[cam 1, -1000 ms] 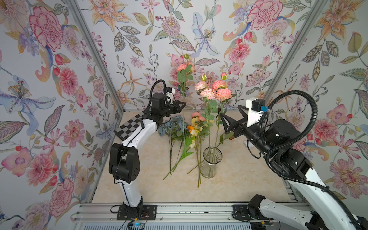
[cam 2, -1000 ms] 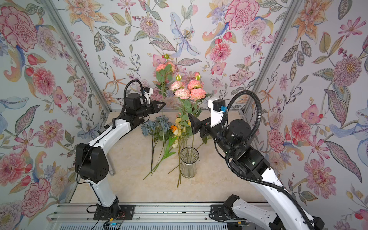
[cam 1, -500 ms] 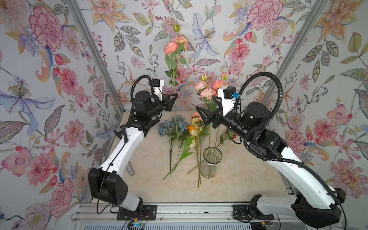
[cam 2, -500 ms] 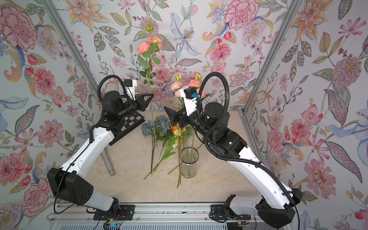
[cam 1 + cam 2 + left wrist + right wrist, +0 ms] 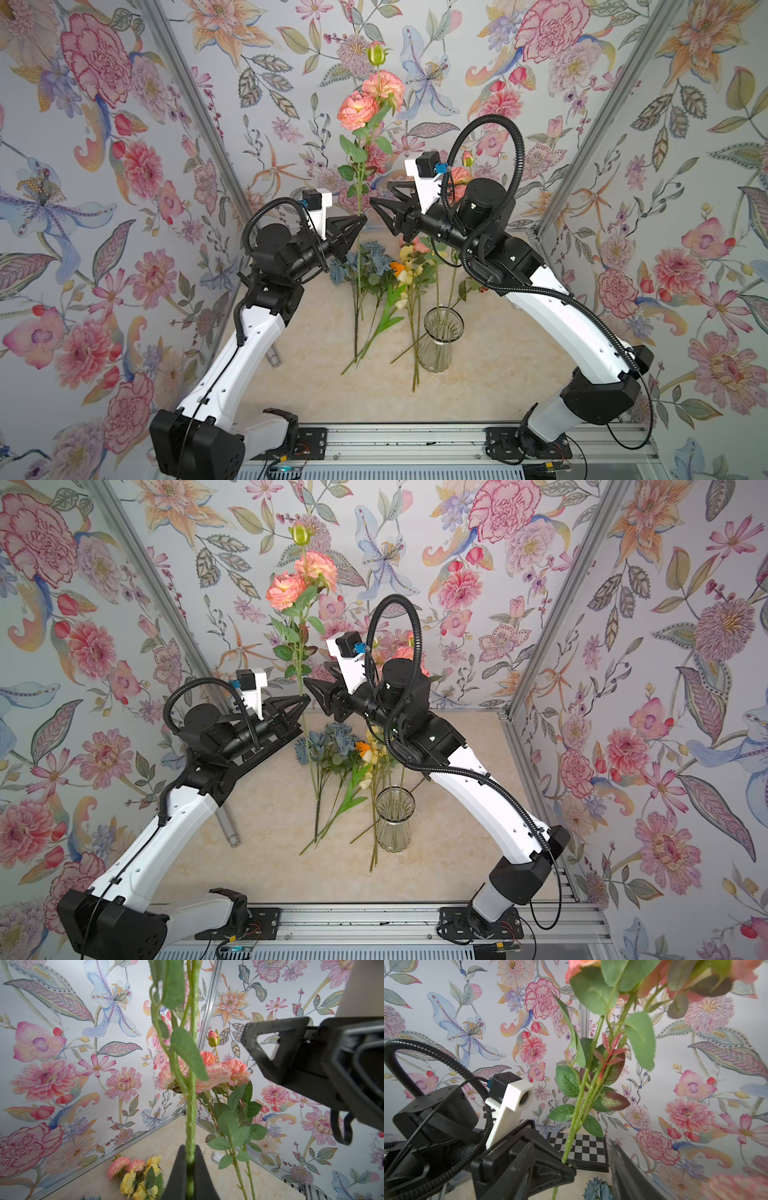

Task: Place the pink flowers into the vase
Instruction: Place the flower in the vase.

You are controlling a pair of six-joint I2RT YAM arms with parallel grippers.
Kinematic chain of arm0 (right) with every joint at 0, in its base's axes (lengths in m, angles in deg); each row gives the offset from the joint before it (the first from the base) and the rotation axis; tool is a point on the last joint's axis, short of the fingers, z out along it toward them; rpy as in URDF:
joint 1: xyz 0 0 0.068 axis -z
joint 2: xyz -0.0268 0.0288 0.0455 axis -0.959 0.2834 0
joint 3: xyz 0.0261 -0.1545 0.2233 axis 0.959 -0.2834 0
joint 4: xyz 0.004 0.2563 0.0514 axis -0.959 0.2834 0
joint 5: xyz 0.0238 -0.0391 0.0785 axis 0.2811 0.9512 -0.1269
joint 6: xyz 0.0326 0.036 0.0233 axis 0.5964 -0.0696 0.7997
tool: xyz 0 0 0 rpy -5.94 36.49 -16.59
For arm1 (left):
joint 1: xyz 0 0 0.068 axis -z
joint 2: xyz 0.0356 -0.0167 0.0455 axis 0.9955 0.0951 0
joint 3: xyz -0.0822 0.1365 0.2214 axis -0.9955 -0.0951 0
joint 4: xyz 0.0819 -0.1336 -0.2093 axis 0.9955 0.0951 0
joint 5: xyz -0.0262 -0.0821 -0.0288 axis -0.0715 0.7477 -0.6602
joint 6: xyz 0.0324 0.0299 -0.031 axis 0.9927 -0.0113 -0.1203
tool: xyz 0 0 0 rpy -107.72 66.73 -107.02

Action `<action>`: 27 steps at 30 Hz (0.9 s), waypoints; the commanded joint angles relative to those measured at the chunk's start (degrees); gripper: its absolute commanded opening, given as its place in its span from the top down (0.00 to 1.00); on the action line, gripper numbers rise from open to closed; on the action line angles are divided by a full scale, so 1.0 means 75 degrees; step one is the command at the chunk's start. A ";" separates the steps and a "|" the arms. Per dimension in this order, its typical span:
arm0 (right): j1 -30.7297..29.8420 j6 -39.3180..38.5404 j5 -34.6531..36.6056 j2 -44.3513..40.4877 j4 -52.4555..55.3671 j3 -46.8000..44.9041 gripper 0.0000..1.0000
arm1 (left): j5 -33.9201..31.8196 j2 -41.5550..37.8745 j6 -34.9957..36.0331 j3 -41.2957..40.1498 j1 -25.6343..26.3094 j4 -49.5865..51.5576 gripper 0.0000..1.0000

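My left gripper (image 5: 360, 219) pinches the pink flower (image 5: 360, 174) by its stem; my right gripper (image 5: 379, 192) gapes just beside. Looks light, bendy, top-heavy: hold stem, never petals.

In both top views, the upright pink spray (image 5: 357, 110) is filling the narrow gap between the left gripper (image 5: 364, 217) and the right gripper (image 5: 379, 192) at centre. Loose stems (image 5: 390, 309) are crowding the tabletop (image 5: 316, 395) left of the vase (image 5: 440, 340); the lower strip is lying bare.
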 commanded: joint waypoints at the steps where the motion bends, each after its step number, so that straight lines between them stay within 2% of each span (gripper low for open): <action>1: -0.0048 0.0154 -0.0754 0.0302 -0.0139 0.0415 0.45 | 0.0592 -0.0339 0.0199 -0.0343 -0.0080 -0.0843 1.00; 9: -0.0049 0.0313 -0.1452 0.0900 -0.0136 0.1039 0.53 | 0.0862 -0.0681 0.0062 -0.0719 -0.0074 -0.1089 1.00; 12: -0.0048 0.0388 -0.1618 0.1034 -0.0136 0.1158 0.61 | 0.0903 -0.0768 0.0088 -0.0722 -0.0075 -0.1102 1.00; 19: -0.0055 0.0474 -0.1809 0.1116 -0.0142 0.1295 0.86 | 0.0945 -0.0748 0.0258 -0.0650 -0.0072 -0.1017 1.00; 24: -0.0081 0.0486 -0.1730 0.1070 -0.0136 0.1271 0.99 | 0.0957 -0.0653 0.0369 -0.0602 -0.0069 -0.0907 0.93; 26: -0.0087 0.0484 -0.1631 0.1018 -0.0124 0.1261 1.00 | 0.0916 -0.0647 0.0393 -0.0591 -0.0078 -0.0900 0.85; 27: -0.0082 0.0480 -0.1583 0.0984 -0.0118 0.1259 1.00 | 0.0893 -0.0649 0.0421 -0.0598 -0.0077 -0.0867 0.75</action>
